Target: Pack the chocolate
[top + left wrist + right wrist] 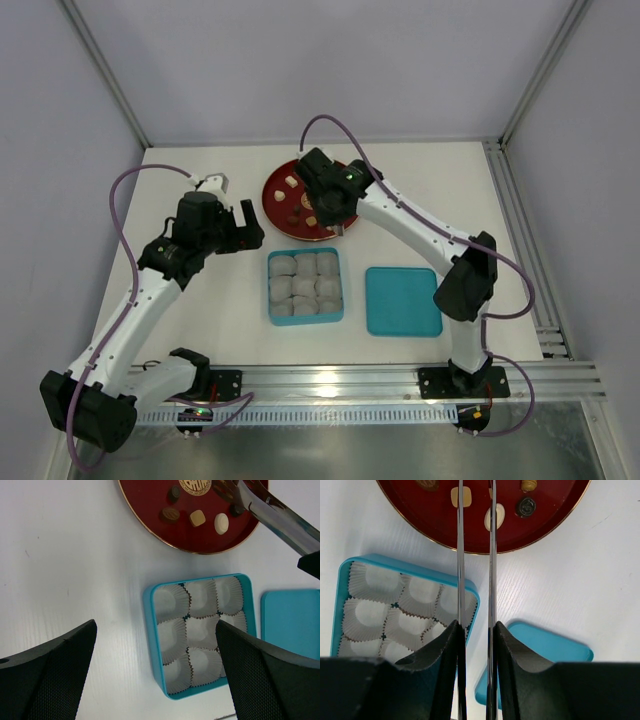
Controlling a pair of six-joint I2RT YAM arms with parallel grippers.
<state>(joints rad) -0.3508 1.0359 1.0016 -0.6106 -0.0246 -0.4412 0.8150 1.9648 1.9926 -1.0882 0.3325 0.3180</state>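
Cream oval chocolate [499,516], long axis along tongs [460,555], lying on red plate

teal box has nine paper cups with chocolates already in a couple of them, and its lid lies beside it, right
Not quite: the top view shows all nine paper cups in the teal box empty; the chocolates lie on the red plate. The lid does lie beside the box.

Chocolate [197,517] on plate [150,505] behind box [149,610]; lid [292,625] right of box.
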